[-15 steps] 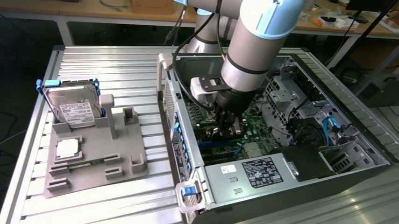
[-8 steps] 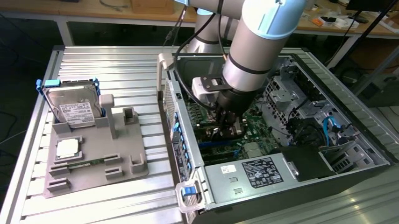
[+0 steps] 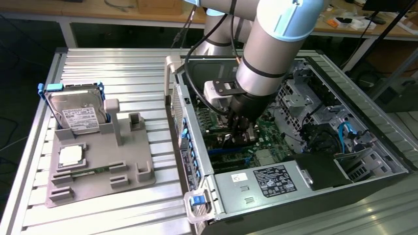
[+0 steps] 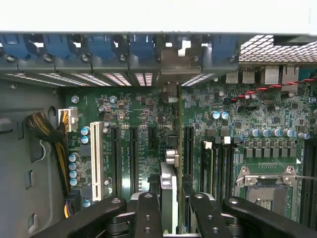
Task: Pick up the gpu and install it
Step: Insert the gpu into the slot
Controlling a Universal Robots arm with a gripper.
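gpu upright on motherboard, perhaps slotted

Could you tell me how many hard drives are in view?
1. The hard drive stands in the grey holder at the exterior view's left; others may be hidden inside the case.

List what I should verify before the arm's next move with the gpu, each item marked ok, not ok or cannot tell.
1. The gpu is clamped in the gripper: ok.
2. The arm is working inside the open computer case, over the motherboard: ok.
3. The card stands edge-on, parallel to the black expansion slots: ok.
4. The card is seated in a slot: cannot tell.
5. The hard drive sits on the grey holder, outside the case: ok.
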